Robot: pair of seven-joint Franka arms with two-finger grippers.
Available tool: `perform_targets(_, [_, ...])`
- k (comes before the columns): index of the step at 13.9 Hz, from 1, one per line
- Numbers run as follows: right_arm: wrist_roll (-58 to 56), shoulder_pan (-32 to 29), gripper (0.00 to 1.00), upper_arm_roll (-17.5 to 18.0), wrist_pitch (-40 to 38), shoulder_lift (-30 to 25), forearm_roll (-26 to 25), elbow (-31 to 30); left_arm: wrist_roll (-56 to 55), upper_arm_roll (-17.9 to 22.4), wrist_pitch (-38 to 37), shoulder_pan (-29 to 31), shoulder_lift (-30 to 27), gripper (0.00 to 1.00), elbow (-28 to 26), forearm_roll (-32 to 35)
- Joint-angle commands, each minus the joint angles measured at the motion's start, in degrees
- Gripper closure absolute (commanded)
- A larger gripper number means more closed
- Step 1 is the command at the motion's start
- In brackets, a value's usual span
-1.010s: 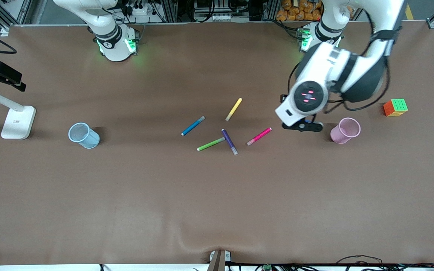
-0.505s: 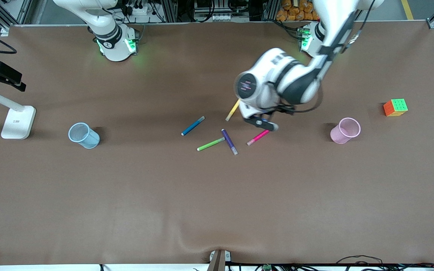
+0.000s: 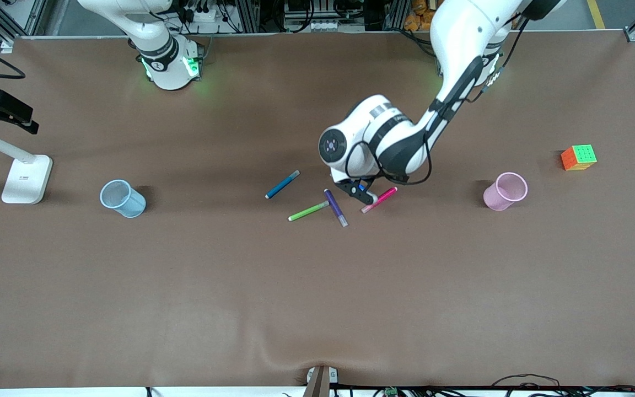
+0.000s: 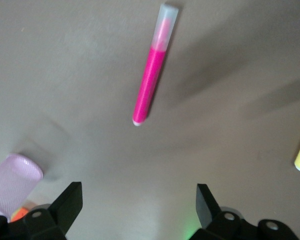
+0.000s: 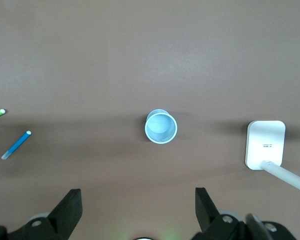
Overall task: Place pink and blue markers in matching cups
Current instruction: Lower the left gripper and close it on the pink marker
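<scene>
Pink marker (image 3: 379, 199) lies loose under your left end effector (image 3: 362, 192), fingers spread and empty; lower and close next, while the right end effector (image 5: 137, 212) waits open.

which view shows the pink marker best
The left wrist view: the pink marker lies whole and large on the table, pale cap clear, ahead of the open left gripper. The front view shows it small, partly covered by that gripper. The right wrist view misses it.
</scene>
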Motion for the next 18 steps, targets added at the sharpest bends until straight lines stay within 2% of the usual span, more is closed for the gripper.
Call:
perform_targets(1, [0.4,-0.2,0.00,0.2,-0.5,0.1,0.0,0.5,3.4,-0.4,0.3,0.2,3.1,0.00,4.3,0.7])
perform_targets(5, [0.4,0.0,0.00,0.2,-0.4,0.2,0.0,0.6,7.5,0.0,6.1,0.0,7.0,0.00,6.3,1.0])
perform_targets(8, [0.4,-0.1,0.00,0.2,-0.4,0.2,0.0,0.5,14.6,2.3,10.5,-0.1,8.0,0.00,6.3,1.2])
perform_targets(11, [0.4,0.0,0.00,0.2,-0.4,0.2,0.0,0.6,15.6,2.5,12.2,-0.3,9.2,0.00,6.3,1.4])
perform_targets(14, [0.2,0.2,0.00,0.3,-0.3,0.8,0.1,0.7,18.4,2.5,12.7,-0.3,10.4,0.13,6.2,4.0])
perform_targets(18, [-0.3,0.2,0.00,0.3,-0.3,2.2,0.7,0.8,18.6,2.5,13.4,-0.3,11.0,0.14,6.3,4.2])
